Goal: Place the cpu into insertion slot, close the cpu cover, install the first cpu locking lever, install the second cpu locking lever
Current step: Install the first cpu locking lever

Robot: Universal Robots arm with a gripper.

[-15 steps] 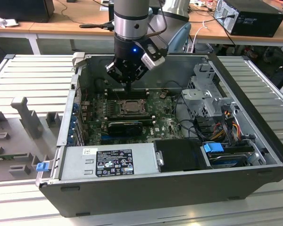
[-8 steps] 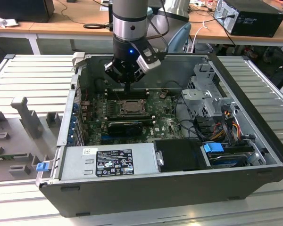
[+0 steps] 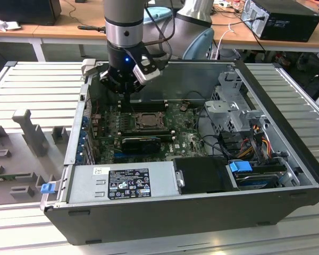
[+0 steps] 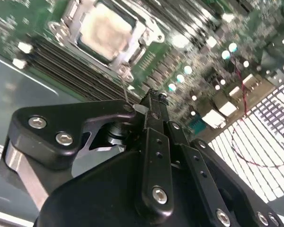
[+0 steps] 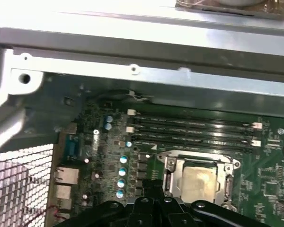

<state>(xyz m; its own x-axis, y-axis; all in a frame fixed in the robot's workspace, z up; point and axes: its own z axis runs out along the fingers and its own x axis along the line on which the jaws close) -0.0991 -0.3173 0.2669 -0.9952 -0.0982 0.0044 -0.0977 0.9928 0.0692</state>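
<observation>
The cpu [image 4: 105,30] lies flat in the insertion slot [image 3: 147,121], its pale beige face showing through the window of the cpu cover [image 4: 143,29], which lies down over it. In the first wrist view the cpu [image 5: 197,182] sits inside the grey cover frame [image 5: 173,176]. My gripper [image 3: 128,100] hangs just behind the socket, over the memory slots. Its fingers [image 4: 154,137] look pressed together, and the gripper [image 4: 151,100] tip is beside a thin metal locking lever [image 4: 123,85] that rises from the socket's corner. Whether it touches the lever I cannot tell.
The open computer case has tall metal walls [image 3: 287,106] all round. A black finned card [image 3: 141,142] lies in front of the socket, memory slots [image 5: 189,130] behind it. The power supply [image 3: 122,183] and drive bays [image 3: 234,114] stand at the exterior view's front and right.
</observation>
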